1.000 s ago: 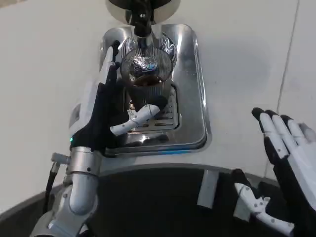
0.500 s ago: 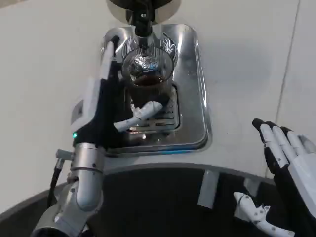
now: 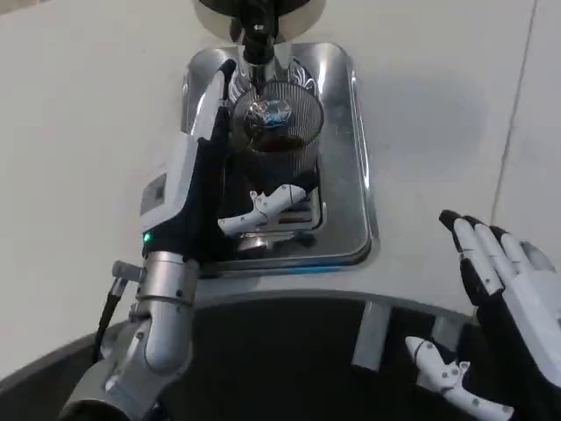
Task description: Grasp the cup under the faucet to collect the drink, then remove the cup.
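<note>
A: Left robot hand [image 3: 206,189] is closing round the glass cup [image 3: 275,132] on the steel drip tray [image 3: 346,189], far centre, under the faucet [image 3: 255,31].
B: I'd keep it upright, rim centred beneath the spout. Right robot hand [image 3: 513,307]?
A: Spread wide, holding nothing, near right above the tabletop [image 3: 438,105].
B: Any writing?
A: None legible.

A white table [image 3: 79,132] spans the frame, its dark curved edge along the bottom. A steel drip tray [image 3: 359,175] rests on it at upper centre, reaching down to that edge. A thin seam crosses the far right.
</note>
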Robot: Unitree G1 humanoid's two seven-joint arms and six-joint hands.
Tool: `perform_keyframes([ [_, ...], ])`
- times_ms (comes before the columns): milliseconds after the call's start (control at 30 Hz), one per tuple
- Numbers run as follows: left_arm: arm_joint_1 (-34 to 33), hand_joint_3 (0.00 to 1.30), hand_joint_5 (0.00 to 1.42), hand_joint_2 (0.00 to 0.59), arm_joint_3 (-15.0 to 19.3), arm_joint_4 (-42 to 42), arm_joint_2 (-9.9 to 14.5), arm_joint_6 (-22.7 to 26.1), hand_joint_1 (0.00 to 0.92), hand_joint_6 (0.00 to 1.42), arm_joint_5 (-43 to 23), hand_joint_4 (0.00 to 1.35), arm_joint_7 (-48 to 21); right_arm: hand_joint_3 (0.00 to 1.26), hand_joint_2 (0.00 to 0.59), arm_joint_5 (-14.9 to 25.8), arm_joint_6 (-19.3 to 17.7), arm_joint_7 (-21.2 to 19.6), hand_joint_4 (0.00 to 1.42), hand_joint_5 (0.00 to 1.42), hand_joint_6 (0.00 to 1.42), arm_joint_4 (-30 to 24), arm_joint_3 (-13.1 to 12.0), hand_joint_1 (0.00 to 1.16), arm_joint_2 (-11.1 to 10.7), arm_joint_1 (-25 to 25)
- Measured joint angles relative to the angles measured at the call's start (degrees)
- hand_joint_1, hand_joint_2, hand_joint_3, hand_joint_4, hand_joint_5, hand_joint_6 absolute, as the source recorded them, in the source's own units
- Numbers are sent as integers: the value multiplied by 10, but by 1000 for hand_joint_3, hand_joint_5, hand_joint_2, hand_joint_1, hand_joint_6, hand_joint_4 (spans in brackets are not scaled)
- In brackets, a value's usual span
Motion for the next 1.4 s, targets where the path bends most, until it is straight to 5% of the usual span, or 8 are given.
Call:
perform_keyframes([
  [333, -18, 217, 645, 58, -4, 1, -13, 35, 481, 905, 3, 322, 12, 0, 449, 4, 15, 21, 0, 0, 0, -1, -2, 261, 8, -10],
  [567, -26, 676, 1177, 54, -22, -5, -33, 78, 608, 1410, 19, 855, 46, 0, 452, 11, 27, 31, 0, 0, 0, -1, -16, 253, 9, -26],
  [700, -22, 888, 1321, 65, -23, -5, -48, 78, 676, 1424, 22, 1065, 73, 0, 452, 8, 37, 39, 0, 0, 0, -1, -17, 249, 11, -38],
  [1000, 1, 977, 1318, 58, -13, -7, -74, 35, 697, 1424, -1, 1146, 91, 0, 444, -16, 54, 53, 0, 0, 0, 0, 0, 238, 22, -47],
  [1200, 19, 1017, 1303, 42, -11, -15, -69, 26, 710, 1424, -1, 1157, 89, 0, 450, -20, 56, 53, 0, 0, 1, 0, 8, 238, 23, -45],
  [1400, 42, 1030, 1286, 32, -11, -44, -41, 25, 719, 1424, 7, 1162, 88, 0, 452, -6, 56, 53, 0, 0, 1, 1, 7, 238, 18, -46],
])
